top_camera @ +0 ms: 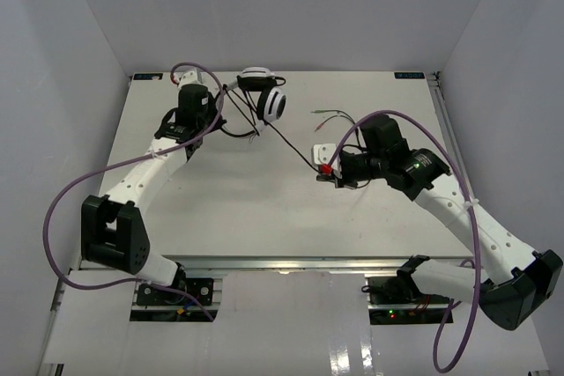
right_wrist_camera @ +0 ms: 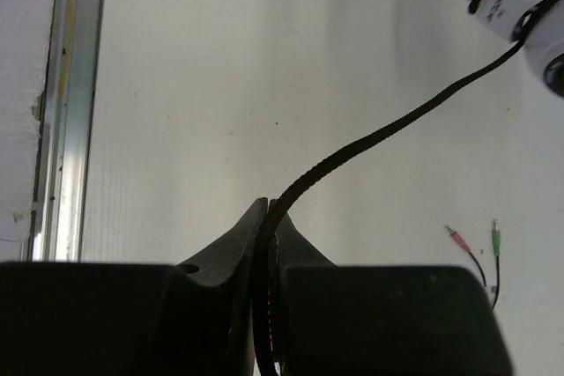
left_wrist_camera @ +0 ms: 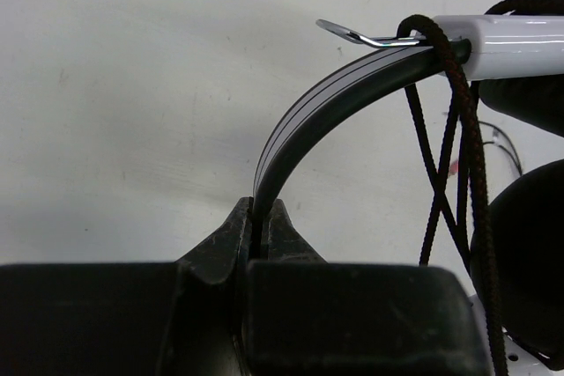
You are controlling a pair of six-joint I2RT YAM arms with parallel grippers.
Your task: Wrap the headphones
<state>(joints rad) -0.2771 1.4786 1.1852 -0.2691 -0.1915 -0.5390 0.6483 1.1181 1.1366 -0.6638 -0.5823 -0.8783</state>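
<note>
Left gripper clenched on the headband — anchoring the headphones; right gripper pinching the braided cable, drawn taut — likely tension for winding it round the band.

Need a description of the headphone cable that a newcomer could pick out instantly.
On the white table, the left gripper holds white-and-black headphones by the headband near the far edge. From them a cable runs diagonally to the right gripper, which pinches it. It is thin and black, unlike the thick purple robot cables.
</note>
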